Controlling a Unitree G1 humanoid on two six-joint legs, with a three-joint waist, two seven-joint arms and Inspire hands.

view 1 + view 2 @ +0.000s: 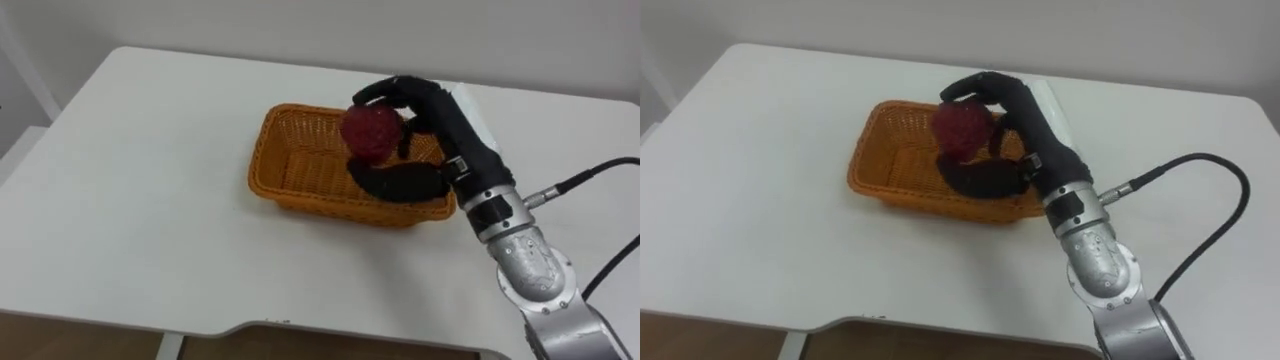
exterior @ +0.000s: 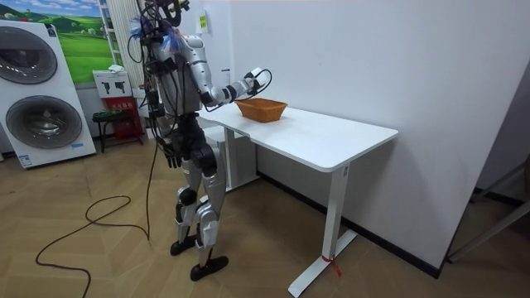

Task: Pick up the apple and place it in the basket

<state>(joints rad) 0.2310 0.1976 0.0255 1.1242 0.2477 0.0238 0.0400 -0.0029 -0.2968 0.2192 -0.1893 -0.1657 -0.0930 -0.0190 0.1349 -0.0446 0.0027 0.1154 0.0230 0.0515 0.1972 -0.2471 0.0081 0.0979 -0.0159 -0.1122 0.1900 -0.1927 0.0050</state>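
A dark red apple (image 1: 371, 132) hangs over the right part of an orange wicker basket (image 1: 292, 160) on the white table (image 1: 130, 200). My right hand (image 1: 432, 120) is black; its fingers curl over the apple's top and its thumb sits under it, so it is shut on the apple (image 1: 961, 129). The hand (image 1: 1020, 120) reaches in from the basket's right end, above the basket (image 1: 890, 158). In the room view I stand at the table's end near the room view's left, with the right hand (image 2: 246, 85) held over the basket (image 2: 262, 108). My left hand (image 2: 170, 154) hangs by my hip.
A wall runs along the table's far edge. The table's near edge (image 1: 120, 322) lies close in front of me. Washing machines (image 2: 37, 91) and a small stool (image 2: 109, 124) stand behind me at the room view's left.
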